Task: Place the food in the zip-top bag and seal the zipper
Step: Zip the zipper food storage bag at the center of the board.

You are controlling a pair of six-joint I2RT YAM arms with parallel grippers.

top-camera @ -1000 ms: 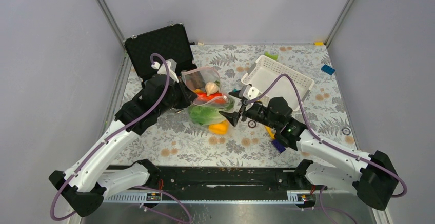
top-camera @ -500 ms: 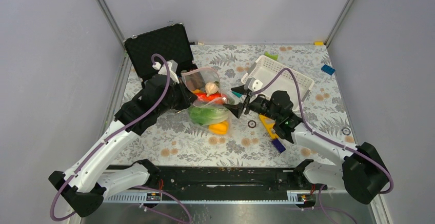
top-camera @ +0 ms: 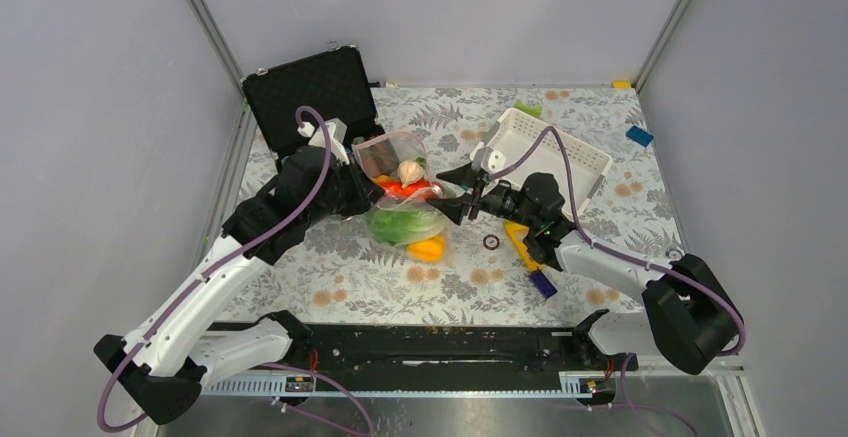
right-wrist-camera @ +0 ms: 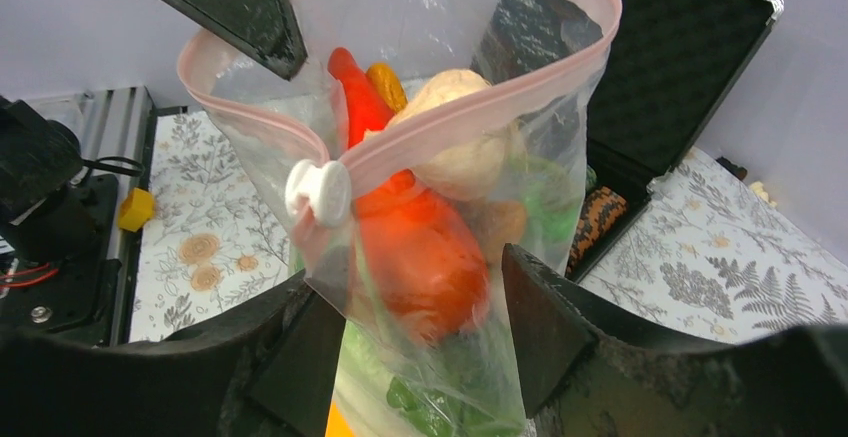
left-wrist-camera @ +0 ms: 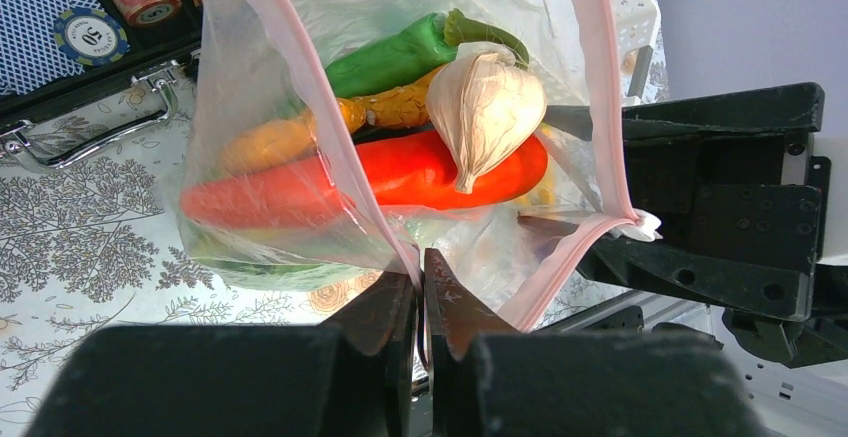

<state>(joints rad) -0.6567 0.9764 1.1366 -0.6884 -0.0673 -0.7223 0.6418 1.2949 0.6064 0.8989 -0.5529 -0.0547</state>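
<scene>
The clear zip-top bag [top-camera: 398,172] hangs open in mid-table, with its pink zipper [left-wrist-camera: 600,107] around the mouth. Inside are a red chili [left-wrist-camera: 440,172], a pale garlic-like bulb [left-wrist-camera: 485,107], a green pepper [left-wrist-camera: 390,52] and an orange lumpy piece [left-wrist-camera: 385,109]. Green lettuce [top-camera: 400,223] and a yellow-orange pepper [top-camera: 428,249] show low in the bag. My left gripper [left-wrist-camera: 420,277] is shut on the bag's pink edge. My right gripper [right-wrist-camera: 415,297] is open, its jaws on either side of the bag below the white slider [right-wrist-camera: 318,194].
An open black case [top-camera: 310,87] with poker chips [left-wrist-camera: 90,35] stands at the back left. A white lattice basket [top-camera: 550,157] is behind my right arm. A yellow block [top-camera: 520,242], a blue block [top-camera: 543,283] and a small ring [top-camera: 491,242] lie right of the bag.
My right gripper has shifted slightly at the bag, and its open jaws now flank the bag's right side. The left arm and the bag have stayed put.
</scene>
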